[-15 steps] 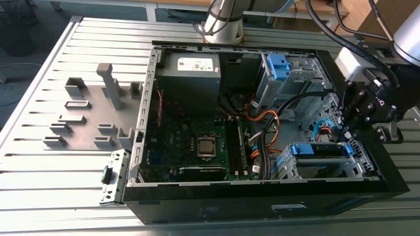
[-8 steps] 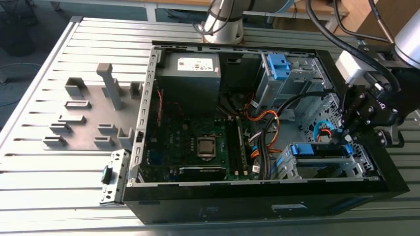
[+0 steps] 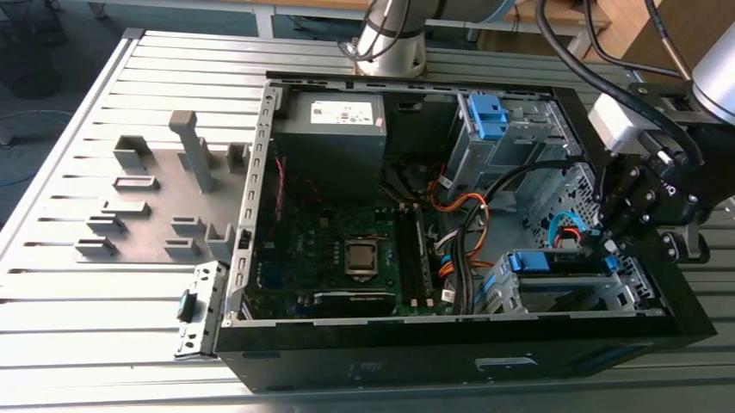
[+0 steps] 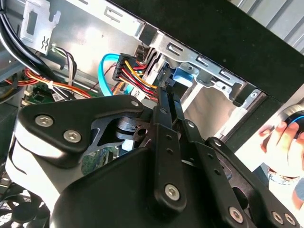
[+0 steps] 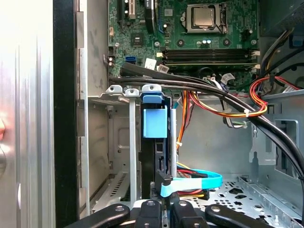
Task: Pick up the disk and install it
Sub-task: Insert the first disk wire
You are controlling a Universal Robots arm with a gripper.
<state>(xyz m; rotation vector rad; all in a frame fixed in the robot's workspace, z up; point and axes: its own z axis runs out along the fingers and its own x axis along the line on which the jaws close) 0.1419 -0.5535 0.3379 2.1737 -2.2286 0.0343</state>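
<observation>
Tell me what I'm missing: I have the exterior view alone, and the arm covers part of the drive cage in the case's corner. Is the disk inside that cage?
Observer: Yes. In the first wrist view the disk is seen edge-on, slid between the metal walls of the cage, its blue tab at the open end.
Operator: Where is the pincer?
Observer: In the second wrist view the pincer reaches up to the disk's blue frame; contact I cannot confirm.
Operator: Is anyone nearby?
Observer: In the second wrist view a person's hand is beyond the black wall of the case.
</observation>
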